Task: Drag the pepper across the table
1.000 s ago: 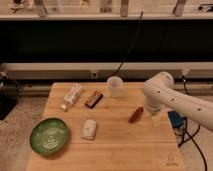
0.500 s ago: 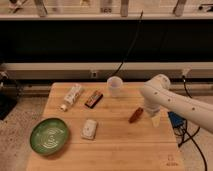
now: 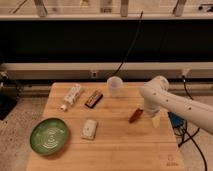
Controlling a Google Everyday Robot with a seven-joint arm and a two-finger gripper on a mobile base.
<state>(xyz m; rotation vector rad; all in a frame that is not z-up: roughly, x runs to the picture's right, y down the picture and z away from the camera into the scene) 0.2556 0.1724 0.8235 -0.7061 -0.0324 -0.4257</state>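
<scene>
The small reddish-brown pepper [image 3: 135,116] lies on the light wooden table [image 3: 115,150], right of centre and tilted. My gripper [image 3: 151,118] hangs from the white arm [image 3: 175,104] that reaches in from the right. It is low over the table, just right of the pepper's upper end and very close to it. Whether it touches the pepper does not show.
A white cup [image 3: 114,86] stands at the back centre. A dark brown bar [image 3: 93,98] and a white bottle [image 3: 72,96] lie at the back left. A green plate [image 3: 49,136] sits at the front left, with a small white object [image 3: 89,128] beside it. A mark [image 3: 171,160] is at the front right corner.
The arm has come down a little, bringing the gripper closer to the pepper. The pepper has barely moved.
</scene>
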